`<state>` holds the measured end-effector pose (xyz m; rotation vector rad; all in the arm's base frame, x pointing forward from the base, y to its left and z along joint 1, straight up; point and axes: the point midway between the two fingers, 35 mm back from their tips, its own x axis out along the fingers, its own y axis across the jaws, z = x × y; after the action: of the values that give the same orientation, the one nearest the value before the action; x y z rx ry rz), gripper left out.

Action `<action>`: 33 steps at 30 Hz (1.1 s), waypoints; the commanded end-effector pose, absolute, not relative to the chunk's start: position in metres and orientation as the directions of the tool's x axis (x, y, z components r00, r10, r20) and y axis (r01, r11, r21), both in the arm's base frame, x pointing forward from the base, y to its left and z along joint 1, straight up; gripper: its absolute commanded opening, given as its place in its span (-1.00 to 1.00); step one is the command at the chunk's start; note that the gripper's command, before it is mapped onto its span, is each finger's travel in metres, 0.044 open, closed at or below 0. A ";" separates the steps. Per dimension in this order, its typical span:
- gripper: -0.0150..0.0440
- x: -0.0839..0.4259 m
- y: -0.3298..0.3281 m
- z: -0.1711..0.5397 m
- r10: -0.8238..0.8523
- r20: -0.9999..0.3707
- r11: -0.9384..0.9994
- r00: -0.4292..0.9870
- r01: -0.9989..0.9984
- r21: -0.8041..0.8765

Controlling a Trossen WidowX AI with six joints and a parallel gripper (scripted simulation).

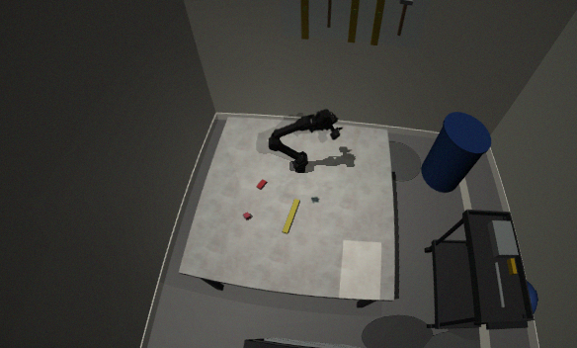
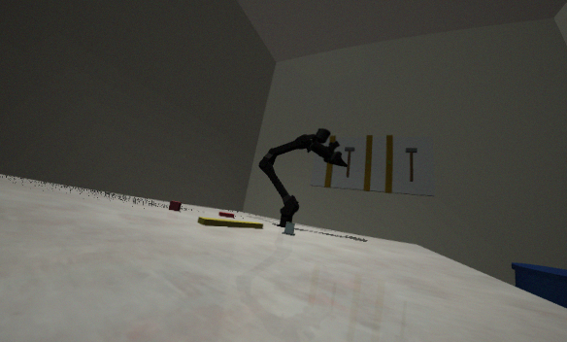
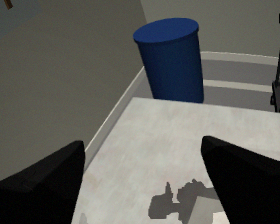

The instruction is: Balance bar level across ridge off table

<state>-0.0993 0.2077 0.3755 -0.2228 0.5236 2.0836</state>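
Observation:
The yellow bar [image 1: 291,217] [image 2: 230,223] lies flat on the table [image 1: 227,253] [image 2: 146,278]. A small grey-green piece, which looks like the ridge [image 1: 315,200] [image 2: 289,227], stands on the table beside the bar's end nearer the arm, apart from it. Nothing rests on it. My gripper [image 1: 339,130] [image 2: 346,165] [image 3: 144,147] is open and empty, raised high above the far part of the table, well away from bar and ridge. Neither bar nor ridge shows in the wrist view.
A flat red block [image 1: 262,184] [image 2: 226,214] and a smaller red block [image 1: 247,216] [image 2: 175,206] lie on the bar's left side. A pale sheet [image 1: 362,269] lies at the table's near right corner. A blue barrel [image 1: 452,156] [image 3: 173,65] and a dark cart stand beyond the table's right edge.

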 end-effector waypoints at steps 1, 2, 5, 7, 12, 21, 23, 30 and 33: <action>0.58 -0.083 0.223 0.369 0.793 -0.391 -0.377 -0.467 -0.880 0.288; 0.58 -0.080 0.226 0.368 0.798 -0.399 -0.359 -0.452 -0.888 0.289; 0.58 -0.069 0.235 0.363 0.811 -0.422 -0.304 -0.406 -0.908 0.290; 0.58 -0.061 0.241 0.359 0.817 -0.437 -0.267 -0.376 -0.919 0.290; 0.58 -0.040 0.253 0.350 0.827 -0.477 -0.172 -0.299 -0.941 0.293; 0.58 0.001 0.271 0.334 0.820 -0.548 0.008 -0.164 -0.955 0.297; 0.58 0.011 0.274 0.330 0.815 -0.564 0.047 -0.135 -0.954 0.297; 0.58 0.046 0.280 0.316 0.785 -0.619 0.184 -0.039 -0.938 0.293; 0.58 0.061 0.281 0.311 0.773 -0.635 0.241 0.000 -0.925 0.294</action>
<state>0.0420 0.2799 0.3160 -0.2477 0.7811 1.4270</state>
